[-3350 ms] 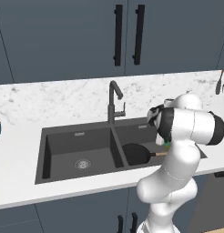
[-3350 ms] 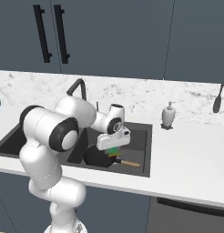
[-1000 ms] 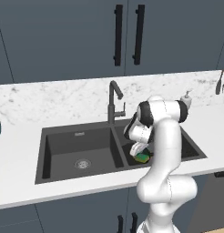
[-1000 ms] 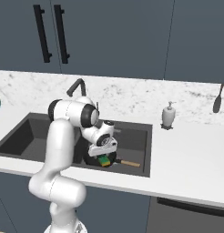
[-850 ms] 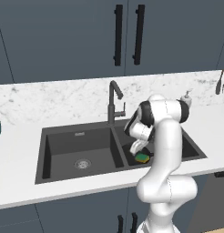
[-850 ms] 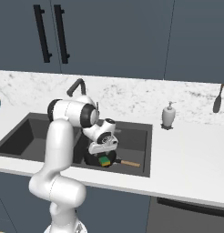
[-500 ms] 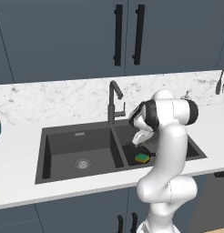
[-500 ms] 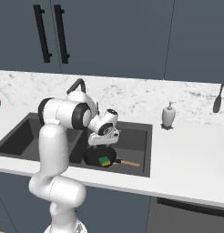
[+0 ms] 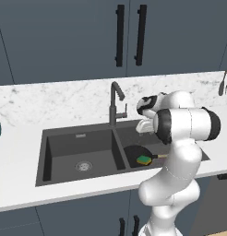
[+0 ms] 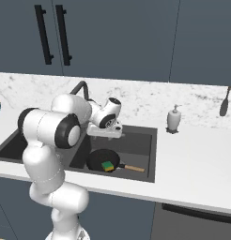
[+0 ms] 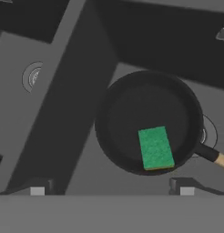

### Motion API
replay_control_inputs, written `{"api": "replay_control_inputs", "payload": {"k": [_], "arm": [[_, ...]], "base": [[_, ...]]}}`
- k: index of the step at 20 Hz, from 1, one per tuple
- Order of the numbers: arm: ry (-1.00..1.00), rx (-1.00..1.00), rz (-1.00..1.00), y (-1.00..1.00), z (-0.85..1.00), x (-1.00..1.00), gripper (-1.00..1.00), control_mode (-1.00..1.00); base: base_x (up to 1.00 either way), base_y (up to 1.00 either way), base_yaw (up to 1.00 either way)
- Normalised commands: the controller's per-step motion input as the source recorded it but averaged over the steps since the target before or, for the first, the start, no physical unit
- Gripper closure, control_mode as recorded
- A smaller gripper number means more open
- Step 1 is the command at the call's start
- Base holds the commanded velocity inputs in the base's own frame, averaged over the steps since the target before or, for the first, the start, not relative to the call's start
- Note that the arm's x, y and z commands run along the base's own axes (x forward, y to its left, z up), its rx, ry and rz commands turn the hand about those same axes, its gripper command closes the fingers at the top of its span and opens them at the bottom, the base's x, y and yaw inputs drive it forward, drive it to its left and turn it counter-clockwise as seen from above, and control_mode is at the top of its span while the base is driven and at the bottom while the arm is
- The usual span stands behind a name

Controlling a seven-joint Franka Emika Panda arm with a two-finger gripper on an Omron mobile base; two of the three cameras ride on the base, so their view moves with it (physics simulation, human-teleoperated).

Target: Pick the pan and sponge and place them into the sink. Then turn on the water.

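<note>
Seeing my gripper (image 11: 112, 191) spread wide, empty, above the sink (image 9: 78, 138); pan (image 11: 148, 120) lies in the right basin, sponge (image 11: 155, 148) inside it toward 5 o'clock, green face up

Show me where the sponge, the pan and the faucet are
sponge (image 11: 155, 148), hand view, middle of its green top
pan (image 11: 132, 111), hand view, bare black floor
faucet (image 9: 113, 108), left base view, upright stem

Glossy white rounded arm (image 9: 180, 152) — dark joint bands.
</note>
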Motion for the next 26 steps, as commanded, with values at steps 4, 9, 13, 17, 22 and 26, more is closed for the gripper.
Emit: {"api": "replay_control_inputs", "payload": {"k": [4, 9, 13, 17, 22, 26], "arm": [[0.0, 0.0, -0.22, -0.04, 0.61, -0.29, -1.0, -1.0], [0.0, -0.01, -0.14, -0.05, 0.09, -0.23, -1.0, -1.0], [0.0, 0.0, 0.0, 0.0, 0.0, 0.0, -1.0, -1.0], [0.0, 0.06, -0.06, 0.0, 0.06, 0.0, -1.0, -1.0], [-0.02, 0.25, -0.28, 0.0, 0.37, 0.1, -1.0, -1.0], [0.0, 0.2, -0.39, 0.07, 0.26, 0.33, -1.0, -1.0]], "base": [[0.0, 0.0, 0.0], [0.0, 0.0, 0.0], [0.0, 0.0, 0.0], [0.0, 0.0, 0.0], [0.0, 0.0, 0.0], [0.0, 0.0, 0.0]]}}
